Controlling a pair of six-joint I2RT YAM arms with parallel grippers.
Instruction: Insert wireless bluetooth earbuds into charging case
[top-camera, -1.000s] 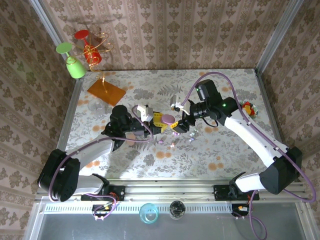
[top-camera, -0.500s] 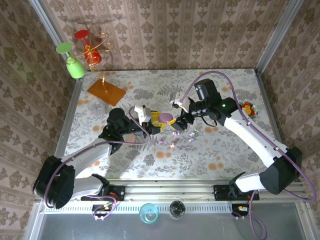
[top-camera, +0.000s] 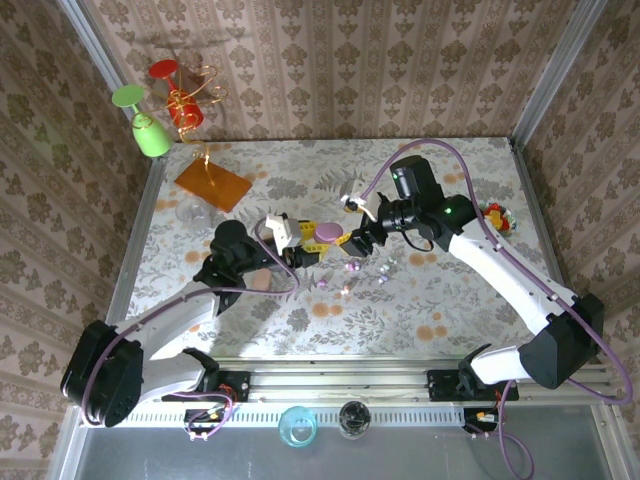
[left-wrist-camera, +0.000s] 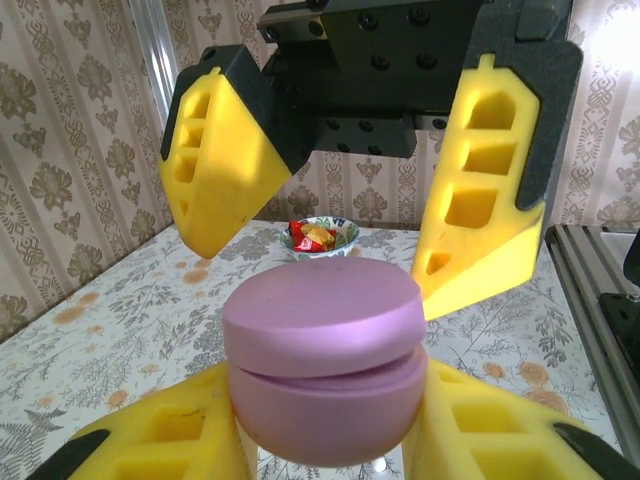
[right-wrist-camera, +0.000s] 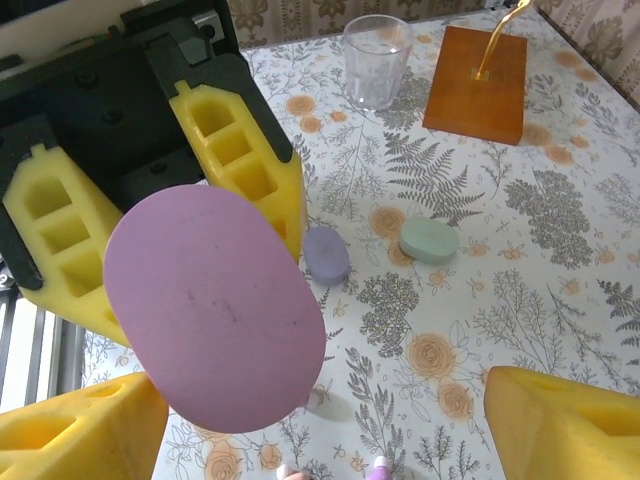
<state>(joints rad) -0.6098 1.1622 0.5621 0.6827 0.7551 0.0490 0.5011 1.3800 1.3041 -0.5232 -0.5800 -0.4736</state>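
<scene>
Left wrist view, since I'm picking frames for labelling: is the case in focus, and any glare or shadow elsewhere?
Left wrist view: the pink case is sharp and evenly lit, the sweets bowl behind it slightly soft, the wall at top right washed out. Top external view: the left arm throws a soft shadow on the table.

Looks like a robot test cell in a lab, dressed up as a home. Boxed in on three sides by damask wallpaper panels (top-camera: 330, 60) set between bare aluminium posts (top-camera: 553, 72). Floral-covered counter (top-camera: 420, 310), with two cabled robot arms (top-camera: 500, 265) bolted to a metal rail (top-camera: 350, 372) along the bottom of the frame.
</scene>
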